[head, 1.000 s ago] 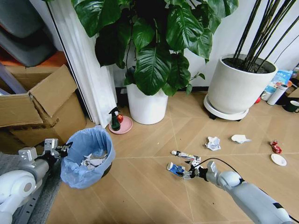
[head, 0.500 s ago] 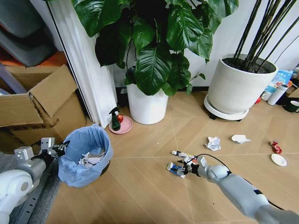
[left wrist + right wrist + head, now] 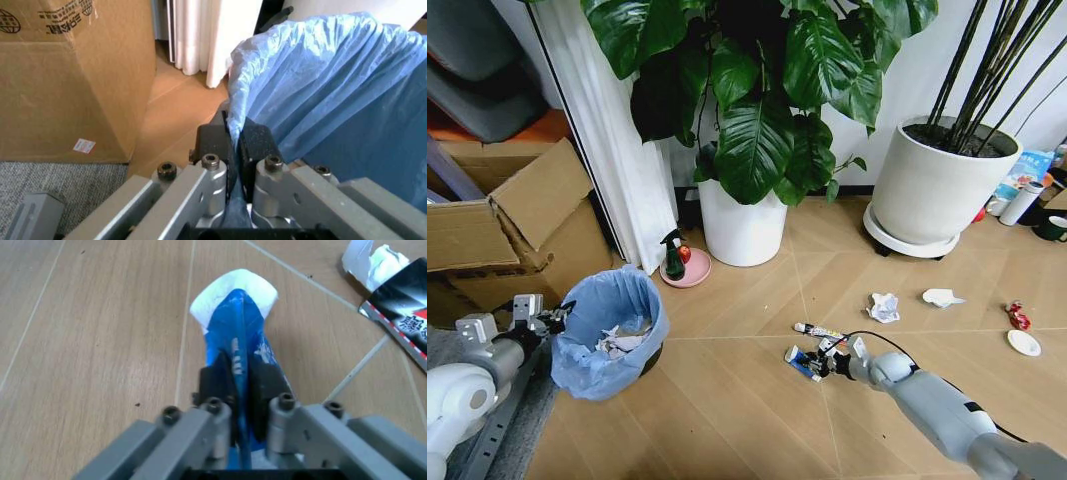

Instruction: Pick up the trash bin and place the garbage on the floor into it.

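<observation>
The trash bin (image 3: 609,338), dark with a crinkled light-blue bag (image 3: 333,85), stands on the floor at the left and holds white paper scraps. My left gripper (image 3: 557,318) is shut on its near rim, the bag pinched between the fingers (image 3: 215,142). My right gripper (image 3: 819,362) is shut on a flattened blue-white tube box (image 3: 235,315), low at the floor (image 3: 799,359). More garbage lies around: a black-red-white box (image 3: 822,332), a crumpled paper wad (image 3: 883,306), a second white wad (image 3: 942,297), a red wrapper (image 3: 1017,315) and a white round lid (image 3: 1024,343).
Cardboard boxes (image 3: 517,235) stand behind the bin at the left. A leafy plant in a white pot (image 3: 740,225) and a large white pot (image 3: 932,190) line the back wall. A small spray bottle on a pink dish (image 3: 674,262) sits between them and the bin.
The right arm has dropped lower and slid slightly left, closing its gripper on the blue-white tube box. The bin and left gripper shifted a little to the left.
</observation>
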